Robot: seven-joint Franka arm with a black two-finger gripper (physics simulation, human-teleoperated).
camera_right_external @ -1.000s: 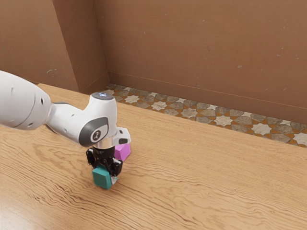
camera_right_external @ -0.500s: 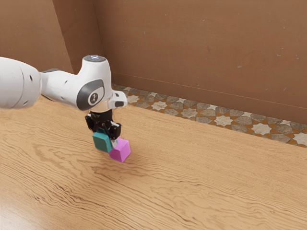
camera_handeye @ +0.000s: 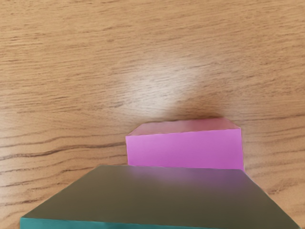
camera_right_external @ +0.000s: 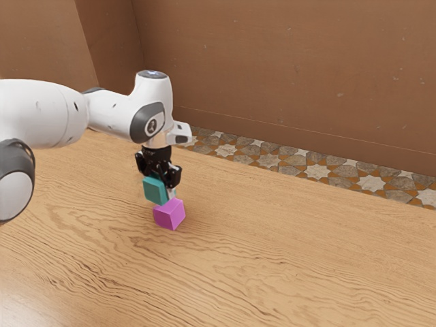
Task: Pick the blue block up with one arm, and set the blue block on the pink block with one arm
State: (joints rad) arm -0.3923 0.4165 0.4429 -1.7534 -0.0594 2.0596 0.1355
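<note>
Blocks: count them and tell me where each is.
2. The blue block is held in the hand, over the pink block, which sits on the wooden table. None seems hidden.

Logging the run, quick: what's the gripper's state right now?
Gripper: shut on the blue block, over the pink block.

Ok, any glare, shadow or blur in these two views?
Wrist view: a pale glare patch on the table beyond the pink block; the teal block looks dark and soft-edged. Exterior view: even light, faint shadow beside the pink block.
</note>
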